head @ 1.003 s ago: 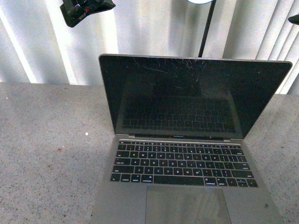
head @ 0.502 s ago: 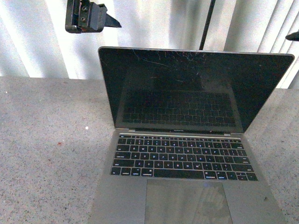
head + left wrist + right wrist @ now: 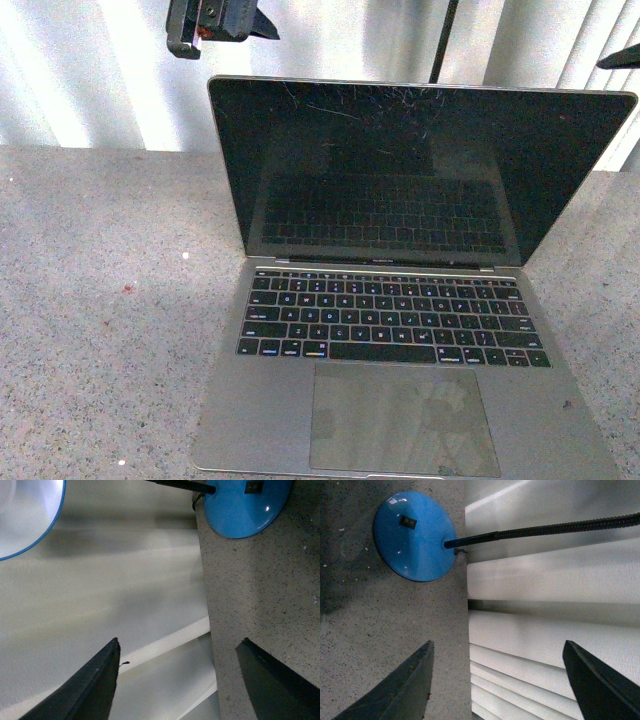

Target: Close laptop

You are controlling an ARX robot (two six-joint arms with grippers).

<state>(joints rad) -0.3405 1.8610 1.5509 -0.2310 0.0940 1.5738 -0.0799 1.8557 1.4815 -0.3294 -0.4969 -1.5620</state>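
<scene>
The laptop (image 3: 400, 330) stands open on the speckled grey counter, silver-grey with black keys, a large trackpad and a scratched black screen (image 3: 400, 170) tilted back. My left gripper (image 3: 222, 22) hangs in the air behind the screen's top left corner; it is open and empty, with its jaws wide apart in the left wrist view (image 3: 180, 655). Only the dark tip of my right gripper (image 3: 620, 58) shows at the right edge, above the screen's top right corner. It is open and empty in the right wrist view (image 3: 497, 655). Neither gripper touches the laptop.
A desk lamp with a blue round base (image 3: 415, 535) and a black flexible neck (image 3: 445, 40) stands on the counter (image 3: 100, 300) behind the laptop; its base also shows in the left wrist view (image 3: 245, 505). White vertical blinds (image 3: 80, 80) close off the back.
My left gripper has moved right, toward the screen's top left corner, and up in the view. The right gripper's tip has shifted slightly. The laptop sits higher in the frame, lid still open.
</scene>
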